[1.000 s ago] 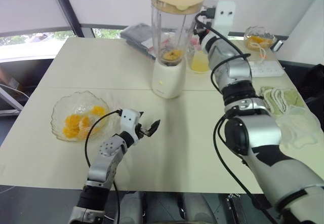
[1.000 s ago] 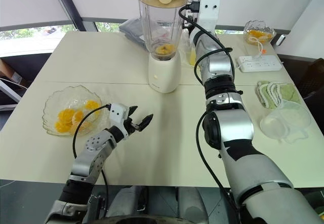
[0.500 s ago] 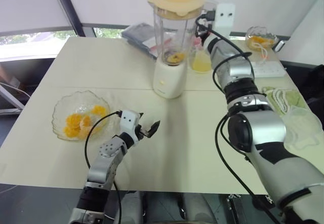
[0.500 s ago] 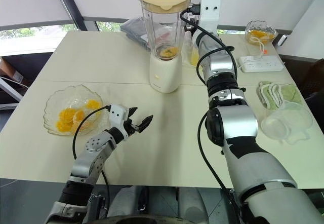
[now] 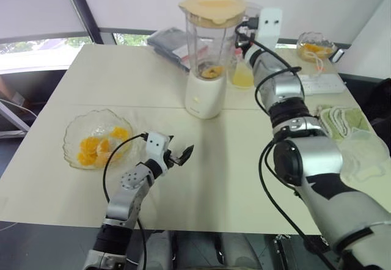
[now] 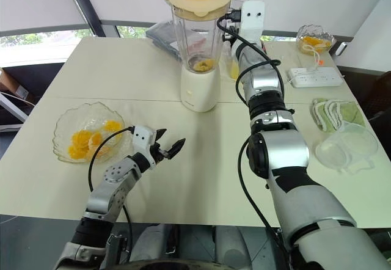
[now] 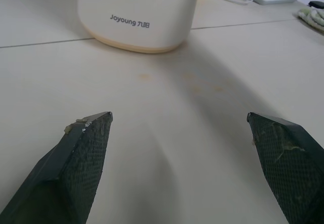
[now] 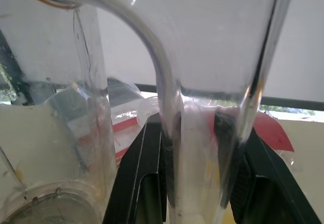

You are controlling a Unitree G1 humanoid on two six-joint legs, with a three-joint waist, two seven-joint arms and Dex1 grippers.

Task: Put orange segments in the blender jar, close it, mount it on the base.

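The blender jar, clear with a cream lid on it, stands upright on top of the cream base. A few orange segments lie at its bottom. My right gripper is shut on the jar's clear side handle, one black finger on each side. More orange segments lie in a scalloped glass bowl at the near left. Just right of that bowl, my left gripper hovers low over the table, open and empty, pointing toward the base.
A small cup of yellow liquid stands right beside the jar. At the back right are a second glass bowl and a white power strip. A green cloth and a clear plastic container lie on the right.
The jar in my right gripper has sunk a little onto the base and stands straighter. The left arm has not moved.
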